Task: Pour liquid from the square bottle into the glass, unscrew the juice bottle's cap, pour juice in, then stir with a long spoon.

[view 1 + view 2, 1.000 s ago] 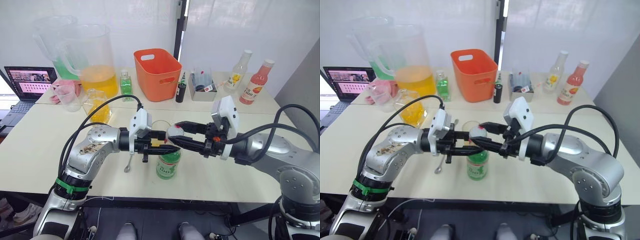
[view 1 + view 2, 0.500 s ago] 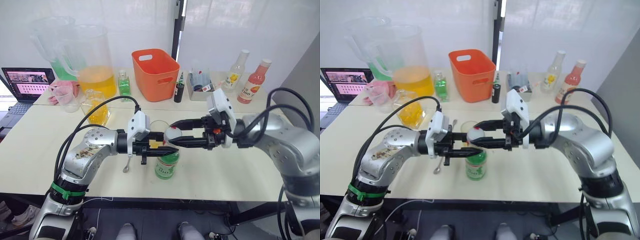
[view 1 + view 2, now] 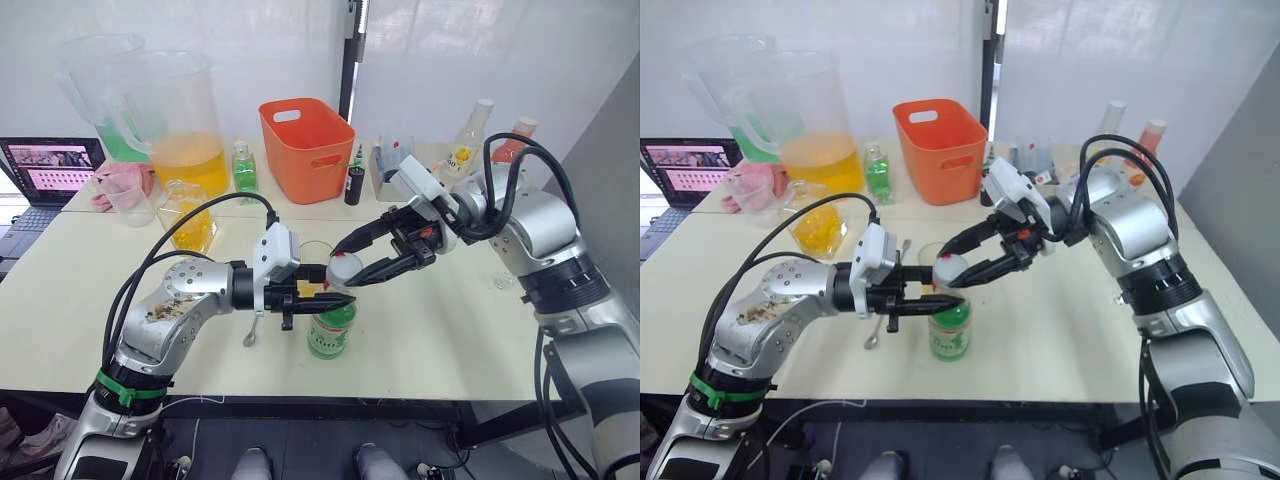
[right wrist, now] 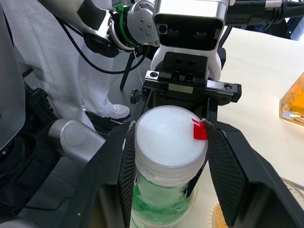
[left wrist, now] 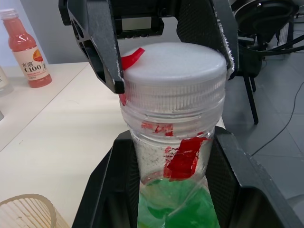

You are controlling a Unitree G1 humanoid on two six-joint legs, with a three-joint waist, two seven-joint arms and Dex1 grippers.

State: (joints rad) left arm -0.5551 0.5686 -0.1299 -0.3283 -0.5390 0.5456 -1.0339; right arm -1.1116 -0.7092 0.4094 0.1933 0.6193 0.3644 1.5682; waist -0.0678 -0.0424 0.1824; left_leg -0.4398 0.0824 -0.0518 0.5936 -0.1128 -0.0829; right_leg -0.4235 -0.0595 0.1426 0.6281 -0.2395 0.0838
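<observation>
The juice bottle (image 3: pixel 330 330), clear with green liquid, stands upright near the table's front middle. My left gripper (image 3: pixel 334 298) is shut on its neck just under the white cap (image 4: pixel 170 137). My right gripper (image 3: pixel 346 267) comes in from the right, one finger pressed on each side of the cap. Just behind the bottle stands the clear ribbed glass (image 3: pixel 316 252). The square bottle (image 3: pixel 189 217), holding orange liquid, stands to the back left. The long spoon (image 3: pixel 253 334) lies on the table under my left forearm.
At the back are an orange basket (image 3: pixel 308 146), two large pitchers (image 3: pixel 186 125), a small green bottle (image 3: pixel 245 166), a laptop (image 3: pixel 54 166), a clear box (image 3: pixel 394 157) and two drink bottles (image 3: pixel 468 138). A measuring cup (image 3: pixel 131 199) stands at the left.
My right arm has swung up and back to the right, its wrist turning while the fingers stay on the cap. The left gripper and bottle hold still.
</observation>
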